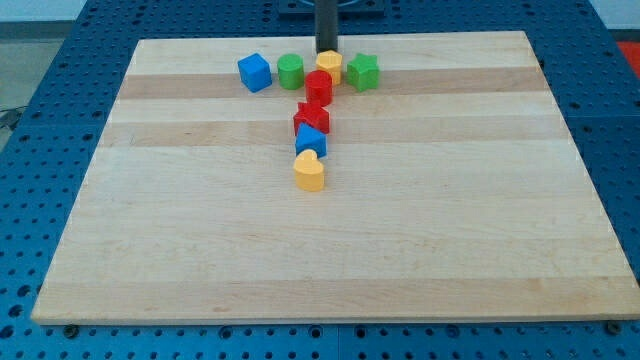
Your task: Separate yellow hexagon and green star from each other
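My tip (327, 51), a bare rod with no jaws to open or close, was seen just above the yellow hexagon (329, 66), which was flanked by the green star (363, 71) just right and a red block (318, 87) just below.

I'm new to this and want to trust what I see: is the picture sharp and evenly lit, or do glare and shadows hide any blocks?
Camera view: even, soft light on the wooden board, no strong glare; blocks cast only faint shadows. The yellow hexagon and green star look slightly soft at the view's top, shapes still readable. My tip sits just behind the hexagon; the rod is cropped above.
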